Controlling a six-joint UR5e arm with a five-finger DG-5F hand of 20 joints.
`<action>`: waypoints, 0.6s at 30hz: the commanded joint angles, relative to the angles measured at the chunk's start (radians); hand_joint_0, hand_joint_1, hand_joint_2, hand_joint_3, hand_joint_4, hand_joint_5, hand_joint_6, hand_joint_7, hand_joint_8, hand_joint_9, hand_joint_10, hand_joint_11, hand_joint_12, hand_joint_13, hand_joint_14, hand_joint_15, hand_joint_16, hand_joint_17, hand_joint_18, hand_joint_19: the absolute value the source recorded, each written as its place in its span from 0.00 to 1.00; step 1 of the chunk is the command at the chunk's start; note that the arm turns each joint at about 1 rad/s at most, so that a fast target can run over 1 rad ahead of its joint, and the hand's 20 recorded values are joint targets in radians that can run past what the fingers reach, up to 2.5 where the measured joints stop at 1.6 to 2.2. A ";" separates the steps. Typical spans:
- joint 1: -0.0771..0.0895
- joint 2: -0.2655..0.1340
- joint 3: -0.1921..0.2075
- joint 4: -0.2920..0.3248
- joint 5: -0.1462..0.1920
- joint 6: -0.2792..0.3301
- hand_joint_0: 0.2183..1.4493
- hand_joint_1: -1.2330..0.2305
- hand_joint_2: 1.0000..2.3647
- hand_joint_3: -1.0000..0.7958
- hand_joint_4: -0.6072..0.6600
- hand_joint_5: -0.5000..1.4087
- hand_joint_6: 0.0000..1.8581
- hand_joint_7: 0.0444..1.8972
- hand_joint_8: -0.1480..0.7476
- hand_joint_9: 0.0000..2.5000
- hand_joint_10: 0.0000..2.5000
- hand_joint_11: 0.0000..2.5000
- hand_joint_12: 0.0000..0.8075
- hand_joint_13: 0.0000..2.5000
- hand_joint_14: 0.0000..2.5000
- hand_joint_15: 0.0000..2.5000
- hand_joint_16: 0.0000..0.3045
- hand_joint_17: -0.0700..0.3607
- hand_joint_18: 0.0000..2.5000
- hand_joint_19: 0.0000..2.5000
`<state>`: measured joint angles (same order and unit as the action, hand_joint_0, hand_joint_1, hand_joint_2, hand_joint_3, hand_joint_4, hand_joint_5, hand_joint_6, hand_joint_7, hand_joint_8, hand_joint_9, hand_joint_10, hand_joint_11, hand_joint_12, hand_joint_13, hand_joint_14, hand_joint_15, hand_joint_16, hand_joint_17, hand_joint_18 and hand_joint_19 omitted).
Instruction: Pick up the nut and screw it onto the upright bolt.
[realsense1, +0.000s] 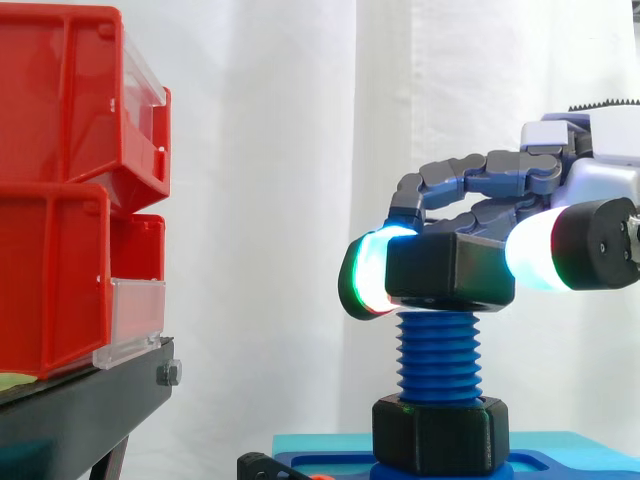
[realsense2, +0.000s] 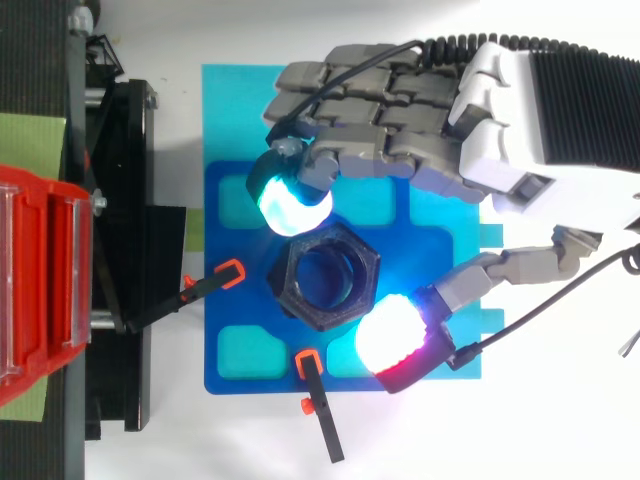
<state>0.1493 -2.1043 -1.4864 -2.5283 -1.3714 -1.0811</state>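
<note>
Pick-up is judged done: the nut (realsense1: 450, 270) is off the base and is seated on the top end of the upright bolt (realsense1: 438, 355), square to it as far as the side view shows. The hand (realsense2: 400, 110) is closed on the nut in a pinch, with one glowing pad (realsense1: 365, 272) pressed on the face away from the arm and the thumb pad (realsense1: 535, 250) on the opposite face. From above, both pads are seen touching opposite flats of the hex, and the bolt end is visible inside the bore, so the two are lined up. Whether the threads are actually engaged cannot be told, because the joint is hidden inside the nut. A long run of bare blue thread is exposed between the held nut and a second black nut (realsense1: 440, 432) sitting at the bolt's foot on the blue base plate (realsense1: 570, 465). The screwing step is therefore judged to be at its start at most, with nearly the whole travel down the thread left. What is left is repeated turns with regrasps and then release of the nut. Cross-threading is the risk to be watched if the nut gets tilted on the first turn. The base plate is pinned by orange-tipped clamps (realsense2: 210, 287). The red bins (realsense1: 60, 200) are well apart to one side and not involved.
</note>
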 joint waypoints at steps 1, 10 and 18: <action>-0.001 0.000 0.000 0.002 0.000 -0.006 0.25 0.40 0.00 0.28 0.66 0.16 0.27 0.57 0.50 0.19 0.00 0.02 0.42 0.15 0.00 0.00 0.17 0.42 0.15 0.00; 0.004 0.000 0.000 0.003 0.000 -0.026 0.25 0.40 0.00 0.28 0.66 0.16 0.27 0.57 0.50 0.19 0.00 0.02 0.42 0.15 0.00 0.00 0.16 0.42 0.15 0.00; 0.007 0.000 0.000 0.003 0.000 -0.030 0.25 0.40 0.00 0.28 0.66 0.16 0.27 0.57 0.50 0.19 0.00 0.02 0.42 0.15 0.00 0.00 0.16 0.42 0.15 0.00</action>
<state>0.1548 -2.1046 -1.4866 -2.5249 -1.3708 -1.1082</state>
